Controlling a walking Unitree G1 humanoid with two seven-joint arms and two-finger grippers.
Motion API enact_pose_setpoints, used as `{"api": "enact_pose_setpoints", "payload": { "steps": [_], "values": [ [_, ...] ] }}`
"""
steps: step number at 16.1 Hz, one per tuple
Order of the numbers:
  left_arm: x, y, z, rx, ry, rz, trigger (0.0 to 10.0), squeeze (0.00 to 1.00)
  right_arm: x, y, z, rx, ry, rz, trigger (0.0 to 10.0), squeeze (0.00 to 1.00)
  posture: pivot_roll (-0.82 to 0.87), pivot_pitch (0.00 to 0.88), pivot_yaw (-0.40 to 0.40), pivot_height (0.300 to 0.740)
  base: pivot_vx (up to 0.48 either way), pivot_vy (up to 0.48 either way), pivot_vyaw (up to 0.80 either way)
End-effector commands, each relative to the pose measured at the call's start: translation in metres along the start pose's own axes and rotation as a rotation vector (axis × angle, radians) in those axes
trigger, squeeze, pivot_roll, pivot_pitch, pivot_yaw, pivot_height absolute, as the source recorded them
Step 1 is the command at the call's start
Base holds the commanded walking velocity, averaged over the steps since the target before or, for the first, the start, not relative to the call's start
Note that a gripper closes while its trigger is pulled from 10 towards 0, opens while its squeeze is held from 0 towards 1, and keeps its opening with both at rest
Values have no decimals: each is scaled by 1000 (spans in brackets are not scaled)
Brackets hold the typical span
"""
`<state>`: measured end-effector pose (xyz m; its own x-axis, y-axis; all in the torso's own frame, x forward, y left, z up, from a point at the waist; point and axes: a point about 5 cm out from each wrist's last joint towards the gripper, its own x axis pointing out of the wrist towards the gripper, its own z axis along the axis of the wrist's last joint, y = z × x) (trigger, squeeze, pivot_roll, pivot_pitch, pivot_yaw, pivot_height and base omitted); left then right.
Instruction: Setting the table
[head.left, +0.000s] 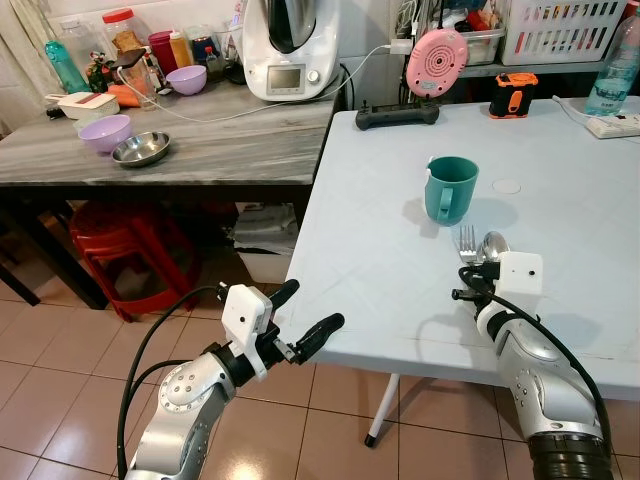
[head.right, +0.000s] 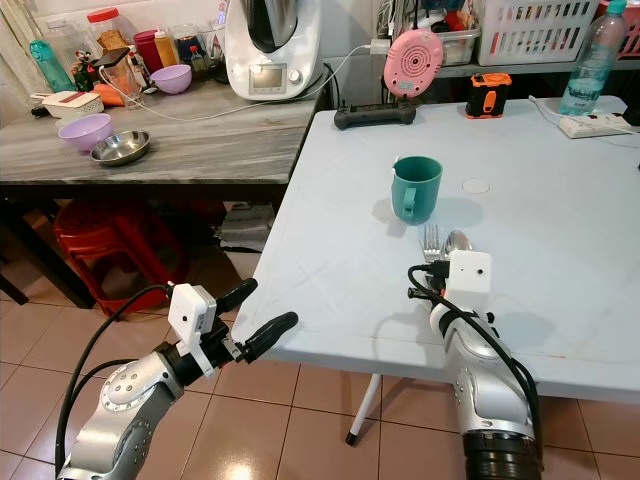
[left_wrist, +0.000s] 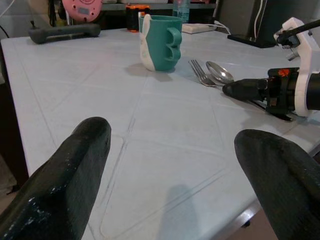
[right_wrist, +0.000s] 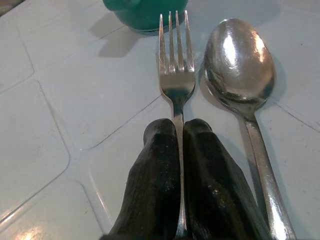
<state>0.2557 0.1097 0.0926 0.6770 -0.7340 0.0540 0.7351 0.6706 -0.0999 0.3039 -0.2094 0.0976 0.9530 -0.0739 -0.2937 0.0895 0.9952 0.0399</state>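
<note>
**Fork being laid beside spoon on pale table**

Table, pale blue and wide, fills the right of the frame. Teal mug stands upright near the centre. Right gripper, at lower right, has its fingers pinched tight on the handle of a fork, which lies flat just beside a spoon, both below the mug. Left gripper, lower left past the table's edge, has fingers spread wide, holding nothing. Placement looks nearly done; next comes releasing and backing straight off without nudging the cutlery.
</note>
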Motion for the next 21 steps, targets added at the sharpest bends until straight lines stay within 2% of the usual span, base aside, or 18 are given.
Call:
{"api": "enact_pose_setpoints", "payload": {
  "steps": [1,3,6,8,9,10,11,14,17,21],
  "values": [
    [-2,6,3,27,3,7,10000,0,0,5,-2,47,12,-6,0,0,-125,0,138,740,0,0,0],
    [-1,10,5,11,-17,28,10000,0,-2,7,13,102,-70,-19,0,0,-125,0,138,740,0,0,0],
    [0,12,6,-12,-34,45,10000,0,-7,8,28,134,-161,-45,0,0,-129,0,137,740,0,0,0],
    [0,20,3,-18,-20,125,10000,0,-14,10,35,150,-234,-51,0,0,-132,0,136,740,0,0,0],
    [-1,29,2,8,-14,223,10000,0,-19,13,39,147,-283,-52,9216,0,-137,0,137,740,0,0,0],
    [-1,35,1,24,-6,284,10000,0,-22,14,41,136,-302,-56,9216,0,-138,0,137,740,0,0,0],
    [-2,45,1,16,-6,369,10000,0,-26,16,43,126,-336,-65,10000,0,-140,0,135,740,0,0,0],
    [-4,57,1,-51,-39,482,10000,0,-33,23,38,114,-346,-66,10000,0,-143,0,134,740,0,0,0],
    [0,57,4,-60,-63,495,10000,0,-34,25,34,119,-335,-64,10000,0,-142,0,134,740,0,0,-133],
    [4,55,2,-62,-70,485,10000,0,-34,26,35,116,-346,-65,10000,0,-143,0,136,740,0,133,-547]
  ]
}}
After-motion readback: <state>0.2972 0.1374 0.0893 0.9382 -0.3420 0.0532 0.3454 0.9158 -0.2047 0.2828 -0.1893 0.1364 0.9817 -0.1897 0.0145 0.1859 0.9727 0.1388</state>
